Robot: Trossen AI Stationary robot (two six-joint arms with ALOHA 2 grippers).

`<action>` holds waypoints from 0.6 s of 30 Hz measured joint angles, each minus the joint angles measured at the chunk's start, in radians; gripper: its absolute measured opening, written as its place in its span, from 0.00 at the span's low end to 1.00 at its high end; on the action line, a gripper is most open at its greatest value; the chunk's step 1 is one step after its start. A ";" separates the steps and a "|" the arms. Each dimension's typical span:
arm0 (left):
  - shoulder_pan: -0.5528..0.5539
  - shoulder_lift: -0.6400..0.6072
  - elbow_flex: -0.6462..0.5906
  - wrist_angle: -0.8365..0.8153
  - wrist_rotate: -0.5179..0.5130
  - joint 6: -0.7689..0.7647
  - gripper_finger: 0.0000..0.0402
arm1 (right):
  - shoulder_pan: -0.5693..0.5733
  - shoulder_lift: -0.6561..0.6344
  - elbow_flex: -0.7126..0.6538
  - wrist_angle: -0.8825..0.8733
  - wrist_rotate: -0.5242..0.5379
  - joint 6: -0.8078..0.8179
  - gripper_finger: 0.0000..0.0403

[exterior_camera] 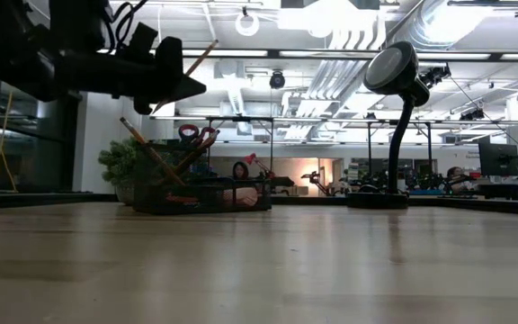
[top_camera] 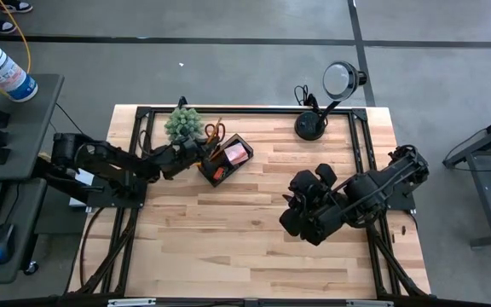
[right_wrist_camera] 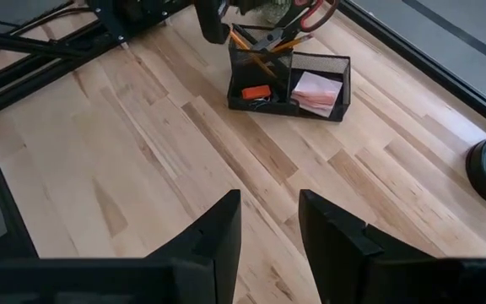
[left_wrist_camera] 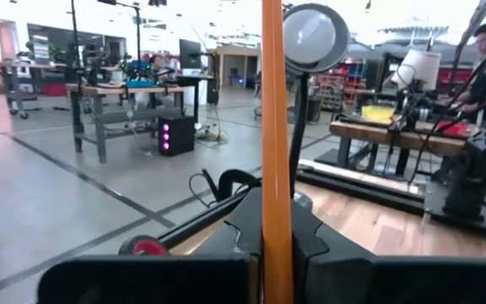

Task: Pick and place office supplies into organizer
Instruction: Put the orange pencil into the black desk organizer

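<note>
Fingers (left_wrist_camera: 264, 253) of the left arm pinch an orange pencil (left_wrist_camera: 272, 127) above the organizer (top_camera: 224, 160); right arm's fingers (right_wrist_camera: 268, 228) stand apart, empty.

The left gripper (top_camera: 196, 153) hung just above the organizer's (top_camera: 225, 162) tall compartment, a pencil (left_wrist_camera: 274, 152) slanted between its fingers. In that compartment stood scissors (right_wrist_camera: 310, 15) and more pencils (right_wrist_camera: 264, 42). The sticky-note pad (right_wrist_camera: 317, 89) lay in the compartment farthest from the gripper (toward the lamp (top_camera: 314, 119)). The plant (top_camera: 183, 124) stood just beside the gripper. The right gripper (top_camera: 301, 213) waited well apart.
</note>
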 joint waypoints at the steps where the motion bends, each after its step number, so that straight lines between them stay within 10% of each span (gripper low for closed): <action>1: 0.000 0.007 0.001 0.000 -0.003 0.002 0.00 | -0.002 0.000 0.000 0.005 0.000 -0.002 0.28; 18: 0.000 0.184 0.002 0.108 -0.082 -0.023 0.00 | -0.019 0.000 0.000 0.111 0.000 -0.098 0.28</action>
